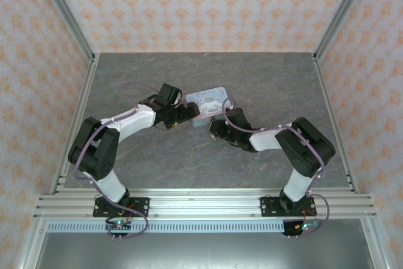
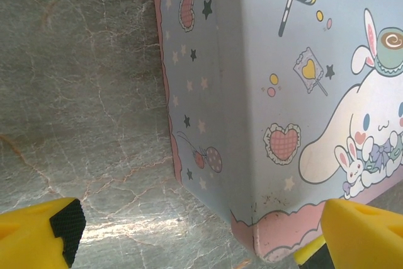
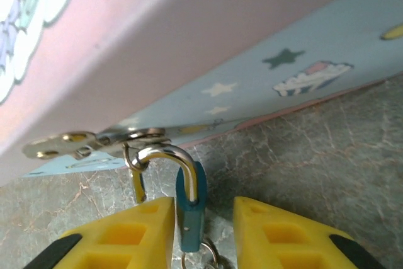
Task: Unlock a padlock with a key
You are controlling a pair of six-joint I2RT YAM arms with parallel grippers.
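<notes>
The teal-blue padlock (image 3: 191, 215) hangs by its metal shackle (image 3: 169, 154) from the hasp (image 3: 94, 140) of the pastel cartoon box (image 3: 271, 61). My right gripper (image 3: 203, 206) straddles the padlock body. Its left finger (image 3: 126, 231) is against the body and its right finger (image 3: 283, 231) stands a gap away, and the jaws are closing. A small metal ring (image 3: 208, 255) shows under the padlock; the key itself is hidden. My left gripper (image 2: 198, 218) is wide open around the box's near corner (image 2: 271, 225).
The box (image 1: 210, 102) lies mid-table between the two wrists, on the grey marbled tabletop (image 1: 271, 80). Patterned walls and aluminium rails (image 1: 75, 29) bound the table on three sides.
</notes>
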